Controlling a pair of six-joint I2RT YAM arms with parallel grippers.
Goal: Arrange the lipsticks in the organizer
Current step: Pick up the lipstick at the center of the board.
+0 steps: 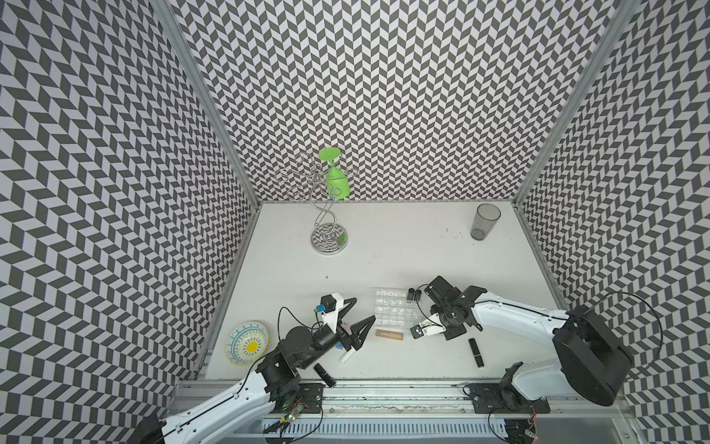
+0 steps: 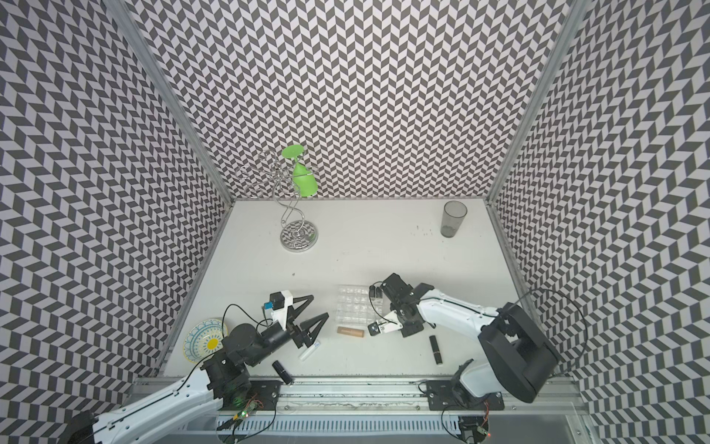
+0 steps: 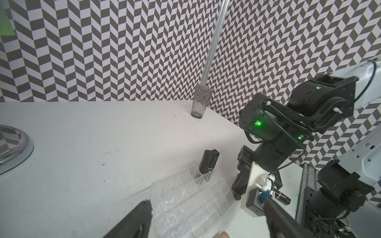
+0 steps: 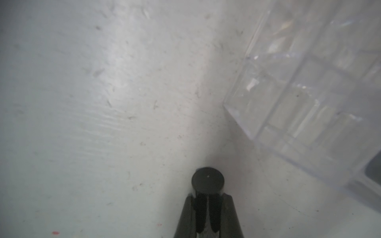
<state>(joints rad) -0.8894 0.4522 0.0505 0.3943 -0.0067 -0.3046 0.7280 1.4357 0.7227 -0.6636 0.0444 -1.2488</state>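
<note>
Only the round end of the black lipstick (image 4: 207, 179) shows in the right gripper (image 4: 208, 197); the blurred organizer (image 4: 309, 99) runs out of view

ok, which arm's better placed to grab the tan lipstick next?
Left. The left gripper is open and empty, with its tips close to the tan lipstick lying beside the organizer. The right gripper is shut on a black lipstick, so it's busy.

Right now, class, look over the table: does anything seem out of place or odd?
Yes. Only two black lipsticks stand in the organizer; others lie loose. A tan one lies beside it, a white one by the left gripper, and a black one sits at the table's very front edge.
</note>
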